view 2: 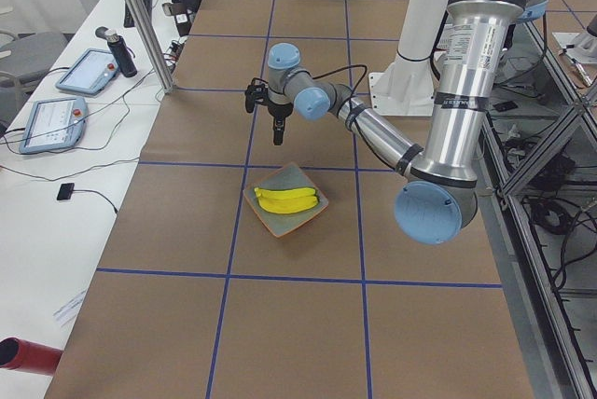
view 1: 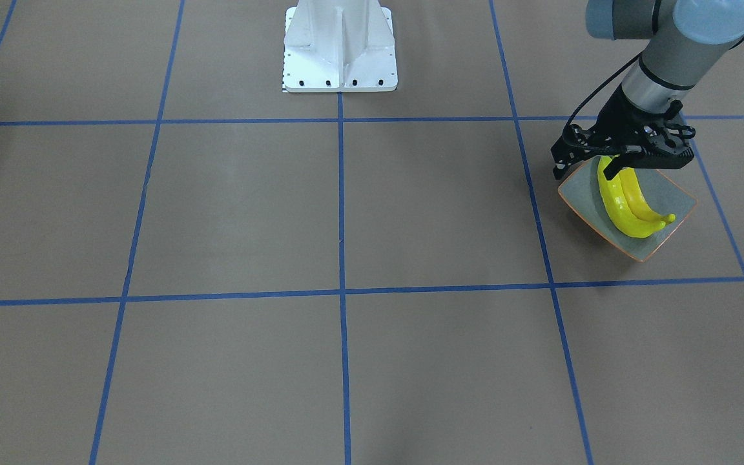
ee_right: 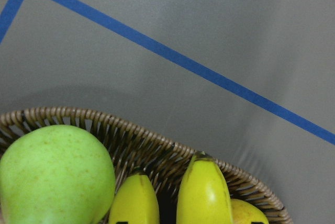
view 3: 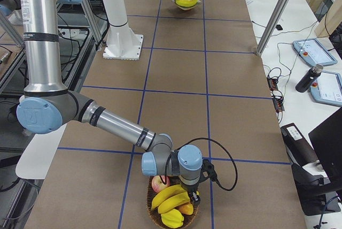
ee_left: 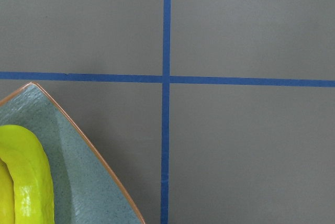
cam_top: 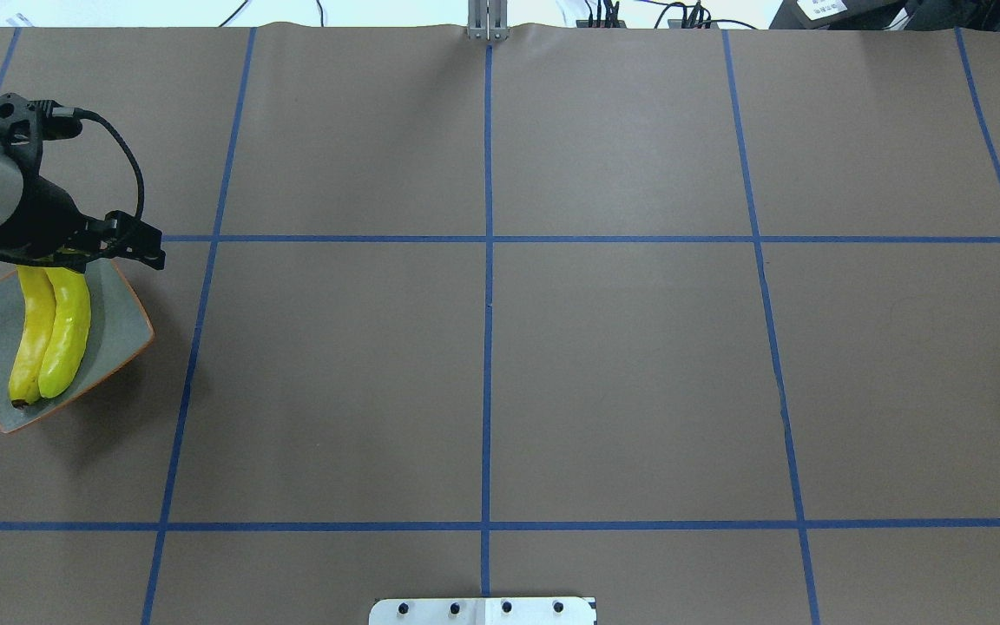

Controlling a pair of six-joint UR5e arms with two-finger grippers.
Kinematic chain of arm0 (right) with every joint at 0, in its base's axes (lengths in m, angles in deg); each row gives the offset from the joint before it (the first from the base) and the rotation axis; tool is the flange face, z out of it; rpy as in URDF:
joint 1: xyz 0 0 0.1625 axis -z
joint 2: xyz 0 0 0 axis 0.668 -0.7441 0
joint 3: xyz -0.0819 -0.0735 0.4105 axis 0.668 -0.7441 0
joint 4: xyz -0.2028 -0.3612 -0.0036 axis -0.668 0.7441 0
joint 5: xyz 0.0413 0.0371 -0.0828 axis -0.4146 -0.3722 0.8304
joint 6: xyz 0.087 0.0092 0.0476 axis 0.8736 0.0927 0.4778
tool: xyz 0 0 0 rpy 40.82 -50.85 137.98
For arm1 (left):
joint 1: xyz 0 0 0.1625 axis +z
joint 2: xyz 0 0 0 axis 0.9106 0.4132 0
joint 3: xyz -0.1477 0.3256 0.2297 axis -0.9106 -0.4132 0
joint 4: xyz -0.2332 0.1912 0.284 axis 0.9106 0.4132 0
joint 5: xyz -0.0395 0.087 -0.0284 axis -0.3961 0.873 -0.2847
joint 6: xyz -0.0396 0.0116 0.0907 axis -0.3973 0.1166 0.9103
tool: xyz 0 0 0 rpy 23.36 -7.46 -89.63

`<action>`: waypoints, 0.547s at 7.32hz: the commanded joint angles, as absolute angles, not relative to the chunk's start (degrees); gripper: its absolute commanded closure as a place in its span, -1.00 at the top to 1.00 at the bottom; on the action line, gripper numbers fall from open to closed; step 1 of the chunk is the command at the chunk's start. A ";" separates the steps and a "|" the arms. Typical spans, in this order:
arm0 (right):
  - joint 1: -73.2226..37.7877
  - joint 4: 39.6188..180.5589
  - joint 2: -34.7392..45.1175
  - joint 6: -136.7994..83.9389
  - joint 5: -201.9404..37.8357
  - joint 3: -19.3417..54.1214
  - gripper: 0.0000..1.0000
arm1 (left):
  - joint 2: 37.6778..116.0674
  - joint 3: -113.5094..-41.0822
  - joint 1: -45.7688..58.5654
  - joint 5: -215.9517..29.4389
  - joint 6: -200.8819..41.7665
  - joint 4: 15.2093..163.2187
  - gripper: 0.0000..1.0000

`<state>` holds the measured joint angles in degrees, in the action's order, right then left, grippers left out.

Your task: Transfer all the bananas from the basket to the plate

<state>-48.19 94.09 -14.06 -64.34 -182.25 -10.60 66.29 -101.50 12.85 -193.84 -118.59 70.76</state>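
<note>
Brown paper is covering the long table [cam_top: 621, 373], and blue tape [cam_top: 488, 347] is dividing it into large squares. The robot's white base [view 1: 340, 48] is standing at the middle of one long edge.

At the robot's left end the grey-green plate [view 1: 669, 200] with its orange-brown rim is sitting on the paper. Two bananas [view 1: 627, 206] are lying in it side by side, touching along their length, and curving the same way. The left gripper [view 2: 278, 138] is hanging above the plate, pointing down, with clear air between it and the fruit. It is holding nothing that I can see. The black fingers are wide apart. Its wrist camera is catching only one corner of the plate, the end of a banana and a crossing of tape.

At the far other end, well apart from the plate, the wicker basket [ee_right: 152, 145] is sitting near the table's edge. Two more bananas [view 3: 171, 199] are resting in it, piled beside a reddish apple [view 3: 159, 184] and a green fruit [ee_right: 55, 174]. The right gripper [view 3: 191, 194] is reaching down into the basket, right at the uppermost banana. Whether it is clamping that banana or is merely poised at it, I cannot tell from this side.
</note>
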 commanded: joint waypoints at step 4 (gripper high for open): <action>-48.96 94.42 -14.21 -65.43 -182.25 -11.71 0.02 | 66.33 -101.81 12.86 -193.80 -118.62 70.76 1.00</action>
